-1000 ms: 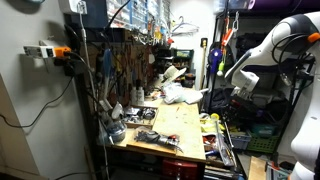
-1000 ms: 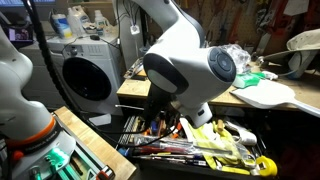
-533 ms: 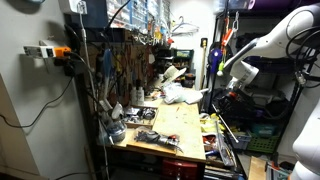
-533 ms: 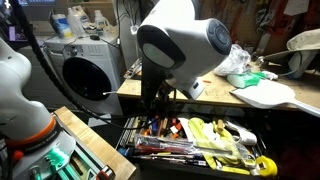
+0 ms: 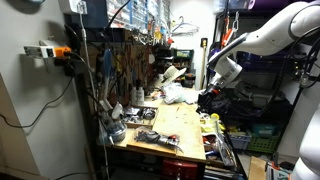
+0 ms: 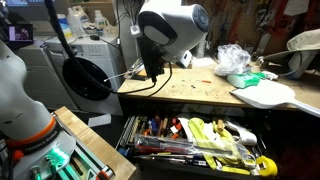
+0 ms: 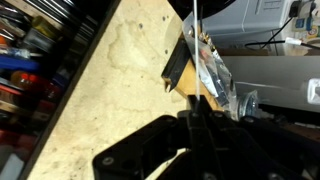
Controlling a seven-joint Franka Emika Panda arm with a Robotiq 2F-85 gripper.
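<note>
- Cluttered workshop: a wooden surface (image 6: 200,88) runs below the pincer (image 6: 155,70), with a tool-hung pegboard (image 5: 125,60) well beyond it across the boards in an exterior view.
- The white arm (image 5: 265,35) comes in high and bends downward, so its big rounded joint (image 6: 170,25) sits right above the pincer, which points down at the surface near its front edge.
- The pincer hangs well above the boards; no contact with them can be made out.
- An open tool drawer (image 6: 128,128) lies lower than the pincer and in front of it, packed with hand tools.
- A crumpled clear plastic bag (image 6: 232,58) rests on the surface well off to one side of the pincer; a washing machine (image 6: 85,75) stands on the opposite side, behind it.
- In the wrist view the pincer (image 7: 195,130) is only a dark mass at the lower edge, so I cannot tell how far its jaws stand apart; a thin white rod sticks out from between them.
- A small dark object (image 7: 178,62) ahead of the pincer is too blurred to name.
</note>
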